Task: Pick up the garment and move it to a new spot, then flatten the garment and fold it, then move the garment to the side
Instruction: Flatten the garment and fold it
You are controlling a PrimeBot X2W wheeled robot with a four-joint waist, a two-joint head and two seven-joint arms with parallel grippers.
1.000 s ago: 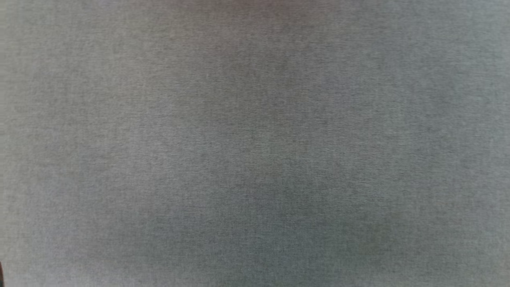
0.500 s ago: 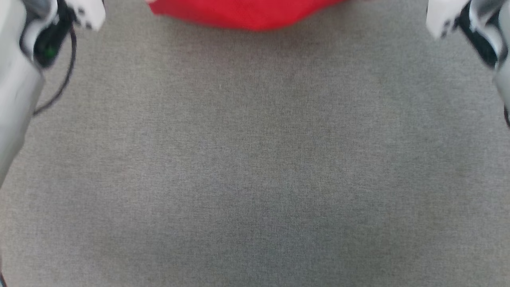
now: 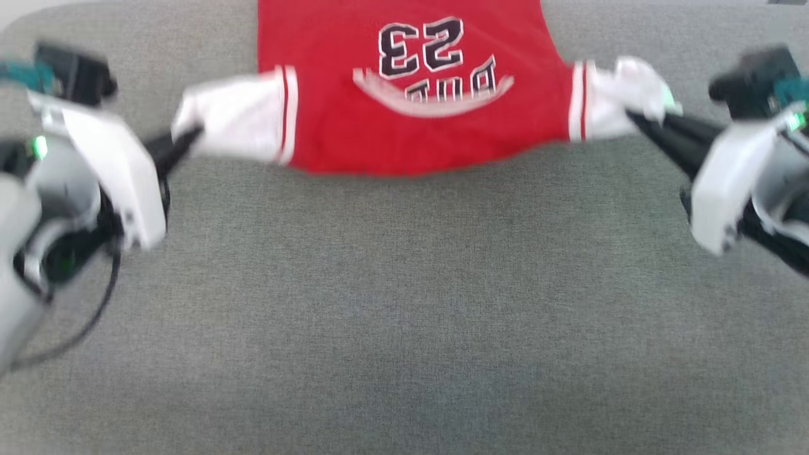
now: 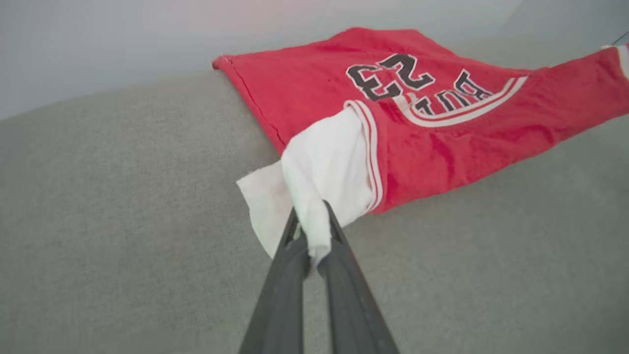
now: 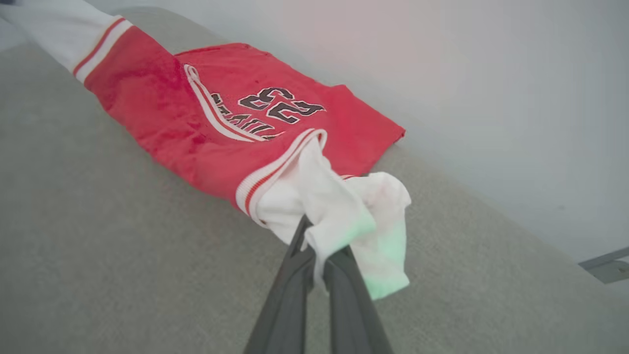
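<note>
The garment [image 3: 354, 114], a red jersey T-shirt with white sleeves and a black "23", lies stretched at the far middle of the grey surface, its lower body running out of the head view's top. My left gripper [image 3: 189, 134] is shut on the left white sleeve [image 4: 319, 167], pinched at the tips [image 4: 312, 236]. My right gripper [image 3: 632, 117] is shut on the bunched right white sleeve [image 5: 344, 206], held at the tips [image 5: 322, 255]. Both sleeves are pulled outward, and the shoulder edge sags toward me between them.
Grey fabric surface [image 3: 404, 303] spreads wide on the near side of the shirt. Its rounded far edge [image 4: 123, 93] meets a pale wall [image 5: 491, 73] behind. A grey metal bar [image 5: 607, 265] shows beyond the edge at the right.
The head camera has tilted up, so the whole picture shifted: first only grey surface, then the shirt's edge and forearms, now the shirt and both grippers holding its sleeves.
</note>
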